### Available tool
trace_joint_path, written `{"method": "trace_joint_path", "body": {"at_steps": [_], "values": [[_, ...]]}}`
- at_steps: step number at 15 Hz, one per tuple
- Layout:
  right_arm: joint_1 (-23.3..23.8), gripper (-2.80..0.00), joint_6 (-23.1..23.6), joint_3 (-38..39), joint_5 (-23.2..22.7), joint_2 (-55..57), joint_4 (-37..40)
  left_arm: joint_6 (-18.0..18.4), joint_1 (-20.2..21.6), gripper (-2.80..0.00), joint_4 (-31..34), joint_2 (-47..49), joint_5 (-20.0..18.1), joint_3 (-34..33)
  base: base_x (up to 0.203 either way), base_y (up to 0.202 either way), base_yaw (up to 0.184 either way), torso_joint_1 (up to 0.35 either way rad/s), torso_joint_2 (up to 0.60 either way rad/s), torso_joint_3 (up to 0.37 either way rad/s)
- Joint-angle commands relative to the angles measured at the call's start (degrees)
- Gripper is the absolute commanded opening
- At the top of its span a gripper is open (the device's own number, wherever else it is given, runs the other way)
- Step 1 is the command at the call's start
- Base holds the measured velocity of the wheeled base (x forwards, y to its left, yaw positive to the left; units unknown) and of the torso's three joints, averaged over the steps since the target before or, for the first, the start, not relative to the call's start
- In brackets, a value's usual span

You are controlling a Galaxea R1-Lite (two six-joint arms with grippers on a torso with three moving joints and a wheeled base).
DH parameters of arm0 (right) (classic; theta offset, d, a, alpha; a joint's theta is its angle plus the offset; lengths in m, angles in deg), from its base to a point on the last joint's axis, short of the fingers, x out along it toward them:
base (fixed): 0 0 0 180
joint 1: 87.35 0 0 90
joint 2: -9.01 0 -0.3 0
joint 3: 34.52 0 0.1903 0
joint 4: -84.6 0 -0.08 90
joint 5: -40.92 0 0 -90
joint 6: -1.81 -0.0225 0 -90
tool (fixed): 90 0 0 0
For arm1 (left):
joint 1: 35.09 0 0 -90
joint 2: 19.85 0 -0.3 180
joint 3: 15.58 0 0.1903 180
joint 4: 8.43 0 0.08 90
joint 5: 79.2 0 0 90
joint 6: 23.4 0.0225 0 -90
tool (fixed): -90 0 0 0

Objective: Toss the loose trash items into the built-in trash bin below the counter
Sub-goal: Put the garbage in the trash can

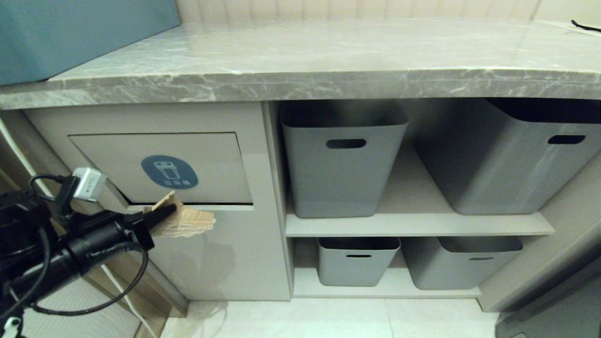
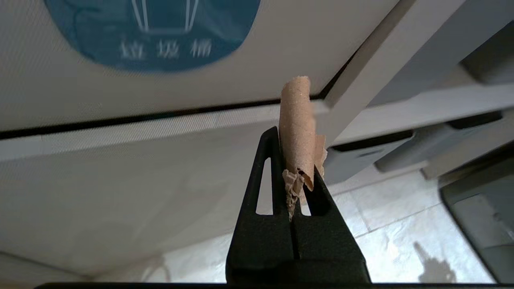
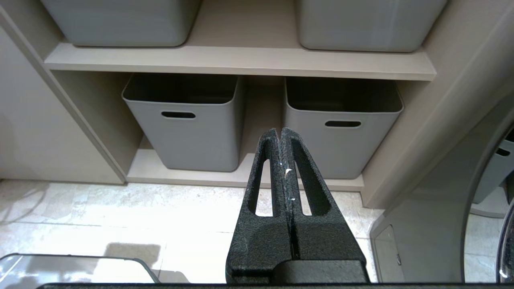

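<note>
counter [image 1: 328, 61] spans the top | built-in trash bin [image 1: 159, 166] flap below it at left | left gripper [image 1: 164, 213] clamped on cardboard scrap [image 1: 185, 220] at the flap's lower edge | right gripper [image 3: 281, 138] pressed together, empty, facing lower grey baskets [image 3: 184, 124]

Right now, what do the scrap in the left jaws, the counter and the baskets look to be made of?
Scrap: brown cardboard, matte, with torn, curled, fibrous edges, pinched in the left gripper.
Counter: looks like polished grey marble or a stone-look slab, with white veins and glossy reflections; which one is unclear.
Baskets: probably moulded plastic, smooth satin grey, with rounded corners and cut handle slots.
</note>
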Motion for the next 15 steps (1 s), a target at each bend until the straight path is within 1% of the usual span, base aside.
{"method": "trace_joint_path", "body": {"at_steps": [1,5,6,8,9,10,12,15], "values": [[-0.02,-2.80,0.02,0.01,0.05,-0.01,-0.01,-0.34,-0.31,-2.80,-0.58,-1.23,0.06,1.01,0.000,0.000,0.000,0.000,0.00,0.000],[-0.02,-2.80,0.02,0.07,-0.02,-0.01,-0.01,-0.26,0.17,-2.80,-0.78,1.42,0.35,3.03,0.000,0.000,0.000,0.000,0.00,0.000],[-0.02,-2.80,0.02,0.01,0.06,-0.01,-0.01,-0.31,0.27,-2.80,-0.85,2.61,1.14,3.86,0.000,0.000,0.000,0.000,0.00,0.000],[-0.02,-2.80,0.02,0.01,0.06,-0.01,-0.01,-0.41,0.30,-2.80,-2.42,5.76,3.98,5.31,0.000,0.000,0.000,0.000,0.00,0.000],[-0.02,-2.80,0.02,0.01,0.06,-0.01,-0.01,-0.49,0.30,-2.80,-4.17,8.66,6.21,6.32,0.000,0.000,0.000,0.000,0.00,0.000],[-0.02,-2.80,0.02,0.08,-0.02,-0.01,-0.01,-0.64,0.29,-2.80,-5.50,11.14,8.34,8.68,0.000,0.000,0.000,0.000,0.00,0.000],[-0.02,-2.80,0.02,0.01,0.06,-0.01,-0.01,-0.77,0.05,-2.80,-6.26,14.09,9.37,12.05,0.000,0.000,0.000,0.000,0.00,0.000],[-0.02,-2.80,0.02,0.01,-0.02,-0.01,-0.01,-1.04,-0.50,-2.80,-6.57,17.76,9.49,15.46,0.000,0.000,0.000,0.000,0.00,0.000]]}}
